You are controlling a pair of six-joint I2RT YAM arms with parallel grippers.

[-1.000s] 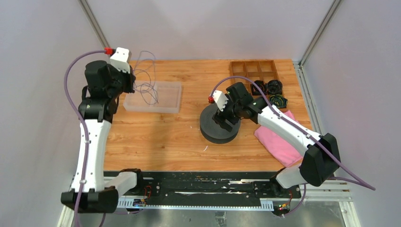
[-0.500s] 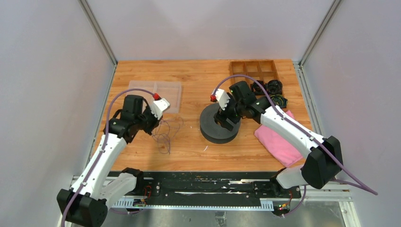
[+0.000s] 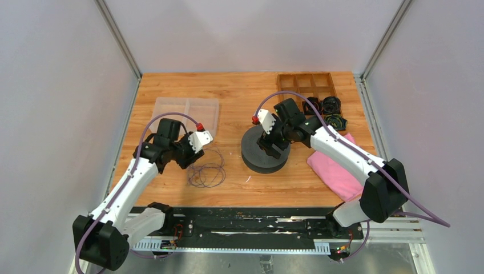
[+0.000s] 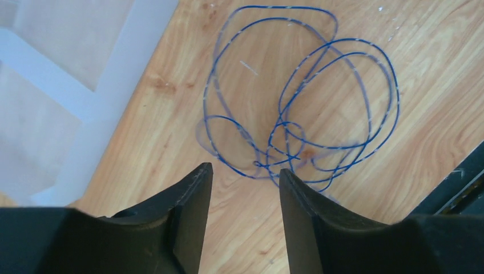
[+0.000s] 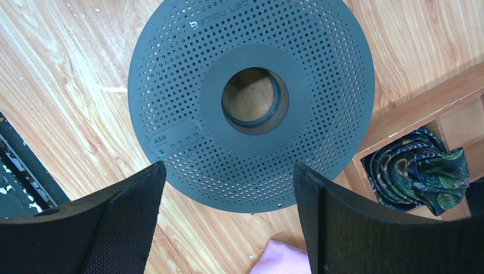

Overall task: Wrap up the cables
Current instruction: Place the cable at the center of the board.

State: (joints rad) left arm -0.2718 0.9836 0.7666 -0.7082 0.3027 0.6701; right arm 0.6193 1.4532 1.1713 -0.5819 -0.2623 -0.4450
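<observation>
The cable point(image 3: 206, 174) is a thin blue-black wire lying in loose round loops on the wood, left of centre near the front. In the left wrist view the cable point(image 4: 291, 155) lies flat just beyond my fingertips. My left gripper point(image 3: 188, 158) point(image 4: 244, 169) stands open, with loops of the cable on the wood in view between its fingertips. My right gripper point(image 3: 273, 147) point(image 5: 228, 166) hangs wide open above the near rim of a black perforated spool point(image 3: 263, 155) point(image 5: 319, 74). It holds nothing.
A clear plastic tray point(image 3: 188, 114) point(image 4: 85, 85) lies behind the cable. A wooden compartment box point(image 3: 305, 85) at the back right holds small coiled bundles point(image 3: 331, 105) point(image 5: 416, 165). A pink cloth point(image 3: 337, 168) point(image 5: 285, 260) lies right of the spool. A black rail point(image 3: 245, 220) runs along the front edge.
My left arm swung from above the tray down toward the front with the cable. Its jaws then opened, and the cable now lies loose on the wood. The right arm barely moved.
</observation>
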